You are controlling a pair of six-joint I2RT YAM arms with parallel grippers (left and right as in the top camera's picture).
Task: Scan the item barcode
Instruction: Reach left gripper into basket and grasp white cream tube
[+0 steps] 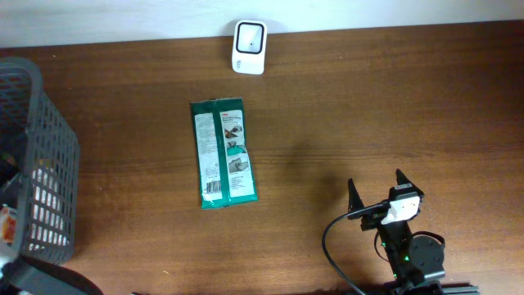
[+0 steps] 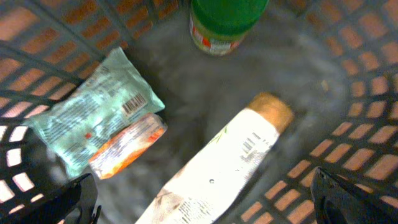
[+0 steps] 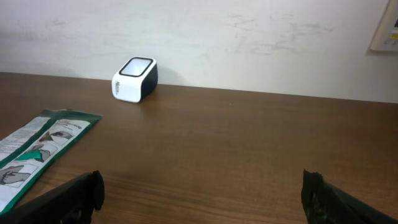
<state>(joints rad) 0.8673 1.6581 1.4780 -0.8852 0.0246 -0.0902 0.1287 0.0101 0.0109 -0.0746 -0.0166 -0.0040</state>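
Observation:
A green and white packet (image 1: 223,153) lies flat on the brown table (image 1: 368,106), a barcode showing near its lower end. The white barcode scanner (image 1: 249,47) stands at the table's far edge by the wall. My right gripper (image 1: 377,182) is open at the front right, well clear of the packet (image 3: 37,146) and of the scanner (image 3: 134,79), with nothing between its fingers (image 3: 81,193). My left gripper (image 2: 202,199) is open inside the basket (image 2: 367,155), above a white tube (image 2: 230,162) with a tan cap. It holds nothing.
The grey mesh basket (image 1: 37,164) stands at the table's left edge. Inside lie a pale green packet (image 2: 93,109) with a barcode, an orange packet (image 2: 127,143) and a green-lidded jar (image 2: 224,22). A black cable (image 1: 332,246) loops by the right arm's base.

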